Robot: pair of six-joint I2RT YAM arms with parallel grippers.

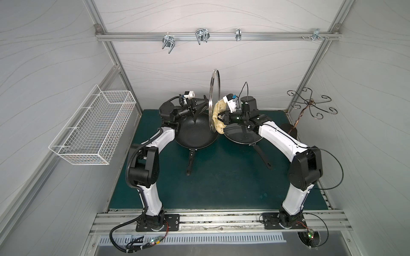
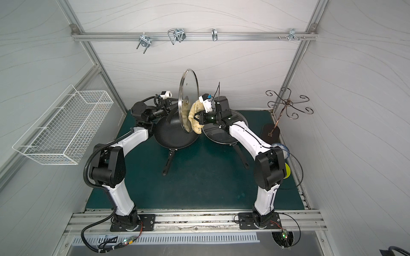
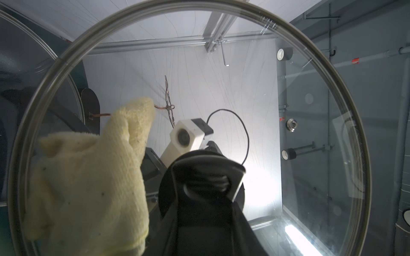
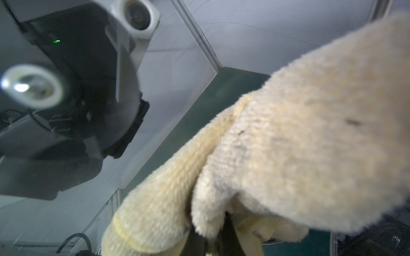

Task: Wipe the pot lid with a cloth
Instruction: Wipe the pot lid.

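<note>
With right gripper (image 2: 195, 115) clamped shut on cloth (image 2: 196, 127) at right face of upright pot lid (image 2: 187, 86), far centre, left gripper (image 2: 174, 107) part-closed, gripping it from left: press flat, sweep rim to rim, brace lid.

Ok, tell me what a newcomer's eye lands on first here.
The glass lid stands out first: held upright on edge in mid-air by the left gripper, at the back middle above a black frying pan. Next comes the pale yellow cloth, clamped in the right gripper and pressed against the lid's face. On the left wall hangs a white wire basket.
</note>
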